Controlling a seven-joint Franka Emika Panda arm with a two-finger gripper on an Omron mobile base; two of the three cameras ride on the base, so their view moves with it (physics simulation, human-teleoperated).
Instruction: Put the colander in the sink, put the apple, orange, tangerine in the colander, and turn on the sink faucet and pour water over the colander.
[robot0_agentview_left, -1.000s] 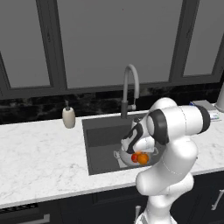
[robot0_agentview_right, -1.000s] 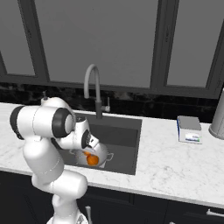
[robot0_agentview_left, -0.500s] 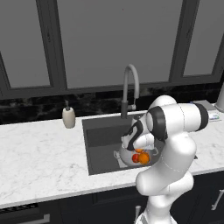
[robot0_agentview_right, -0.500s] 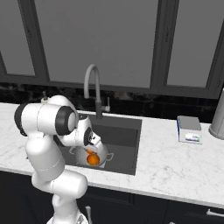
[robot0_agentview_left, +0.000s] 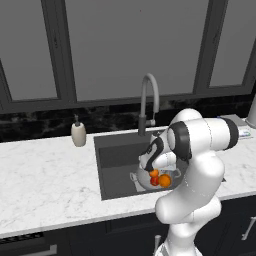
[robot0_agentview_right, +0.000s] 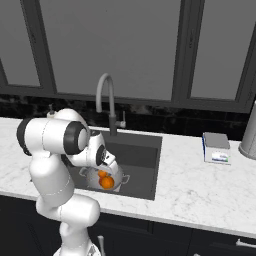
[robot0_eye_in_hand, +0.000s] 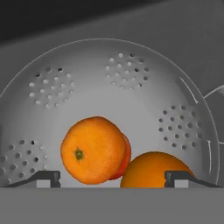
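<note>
Down in the sink (robot0_agentview_left: 117, 160), the colander (robot0_eye_in_hand: 131, 109) sat on the dark floor near the front wall, its perforated bowl holding all three fruits. From the hand view, the gripper (robot0_eye_in_hand: 113, 176) hung just above the bowl with its jaws spread wide, the two dark fingertips (robot0_eye_in_hand: 48, 176) standing far apart at the bottom edge and closed on nothing. Between and just beyond those tips lay the tangerine (robot0_eye_in_hand: 93, 149), stem end facing the camera, free of either finger. Behind it, pressed against its side, a sliver of the red apple (robot0_eye_in_hand: 124, 157) showed. To the right, the orange (robot0_eye_in_hand: 153, 170) rested low in the bowl, just inside the right fingertip, whether touching it I could not tell.

From the left base view the white arm bent down over the sink's front edge, the fruits showing as orange and red spots in the colander (robot0_agentview_left: 159, 179). The sink faucet (robot0_agentview_left: 149, 102) arched up behind the basin, well apart from the hand.
</note>
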